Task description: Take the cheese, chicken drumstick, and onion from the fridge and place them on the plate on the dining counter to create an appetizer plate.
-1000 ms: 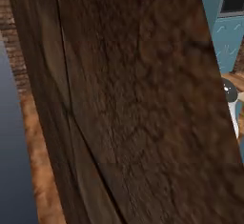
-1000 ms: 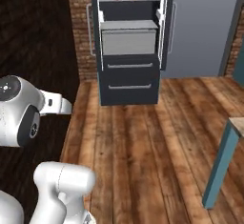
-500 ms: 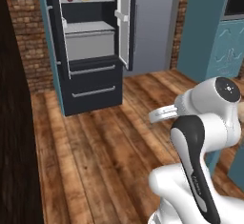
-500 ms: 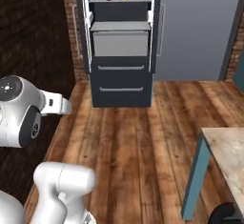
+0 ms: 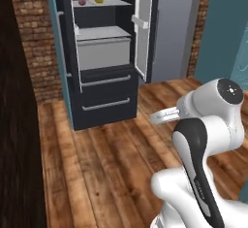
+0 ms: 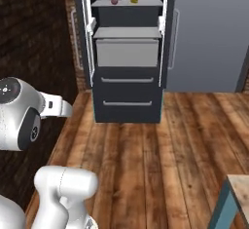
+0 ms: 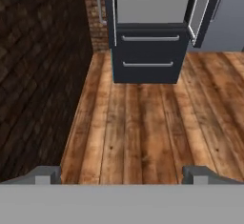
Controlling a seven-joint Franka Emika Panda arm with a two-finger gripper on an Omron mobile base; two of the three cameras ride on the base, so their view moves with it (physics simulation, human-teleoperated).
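The fridge (image 5: 104, 101) stands ahead with both doors swung open, and it also shows as the fridge (image 6: 127, 96) and the fridge (image 7: 150, 56). On its upper shelf sit the pinkish onion (image 5: 82, 1) and, just right of it, the yellow cheese (image 5: 99, 0). From the other side they appear as the onion (image 6: 114, 1) and the cheese (image 6: 134, 0). The chicken drumstick and the plate are out of view. A corner of the dining counter (image 6: 239, 188) shows at lower right. My gripper (image 7: 121, 175) is open and empty, well back from the fridge over the wooden floor.
A dark brick wall (image 6: 34, 52) runs close along the left, also seen as the wall (image 7: 38, 61). The open right fridge door (image 5: 144, 28) juts into the room. Teal cabinetry (image 5: 223, 28) stands at the right. Wooden floor (image 7: 143, 123) lies between me and the fridge.
The base has driven and turned, so both base views shifted. The dark wall that blocked the left view has slid aside, and the fridge now sits nearer and more central. The gripper stays open.
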